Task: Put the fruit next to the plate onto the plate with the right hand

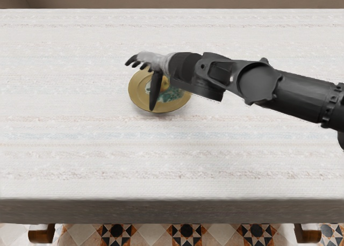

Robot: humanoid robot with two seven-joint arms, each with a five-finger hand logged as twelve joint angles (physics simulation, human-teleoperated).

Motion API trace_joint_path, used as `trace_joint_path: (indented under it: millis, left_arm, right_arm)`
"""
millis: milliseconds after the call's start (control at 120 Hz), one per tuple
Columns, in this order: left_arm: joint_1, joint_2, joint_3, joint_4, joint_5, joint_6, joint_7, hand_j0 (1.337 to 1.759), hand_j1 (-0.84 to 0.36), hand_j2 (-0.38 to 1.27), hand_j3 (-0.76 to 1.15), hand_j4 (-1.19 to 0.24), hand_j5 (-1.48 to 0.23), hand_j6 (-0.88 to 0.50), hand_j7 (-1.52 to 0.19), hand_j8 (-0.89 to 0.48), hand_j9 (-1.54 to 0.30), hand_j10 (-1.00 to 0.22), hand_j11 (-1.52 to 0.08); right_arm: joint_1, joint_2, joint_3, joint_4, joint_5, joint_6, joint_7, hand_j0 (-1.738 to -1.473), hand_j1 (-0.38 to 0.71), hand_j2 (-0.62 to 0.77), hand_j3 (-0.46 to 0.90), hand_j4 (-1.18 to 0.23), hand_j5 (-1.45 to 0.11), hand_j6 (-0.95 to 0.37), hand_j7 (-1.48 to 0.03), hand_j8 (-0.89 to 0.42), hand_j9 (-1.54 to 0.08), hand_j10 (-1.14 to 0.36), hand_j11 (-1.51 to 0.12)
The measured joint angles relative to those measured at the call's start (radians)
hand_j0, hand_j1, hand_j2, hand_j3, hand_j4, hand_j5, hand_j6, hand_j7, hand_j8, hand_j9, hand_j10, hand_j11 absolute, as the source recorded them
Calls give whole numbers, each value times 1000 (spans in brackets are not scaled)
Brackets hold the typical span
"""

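A round golden plate (141,91) lies on the table a little left of centre. My right arm reaches in from the right edge, and its hand (146,74) hovers over the plate. The fingers (135,62) are spread toward the left and the thumb (155,91) hangs down across the plate; they hold nothing. A small yellowish-brown fruit (172,95) sits near the middle of the plate, partly hidden by the hand. No fruit shows on the table beside the plate. The left arm does not appear.
The pale, striped table top (80,149) stretches wide on all sides of the plate. Its front edge (172,203) runs along the bottom, with patterned floor tiles below it. The right forearm (269,87) spans the table's right half.
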Motion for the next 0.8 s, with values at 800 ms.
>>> trace_joint_path:
  millis: [800]
  left_arm:
    - [2,0,0,0,0,0,0,1658,349,0,0,0,0,0,0,0,0,0,0]
  right_arm:
    - [-329,-768,331,267,590,582,-25,-1658,-317,-3,0,-28,-36,-28,-36,-27,-36,-28,-36]
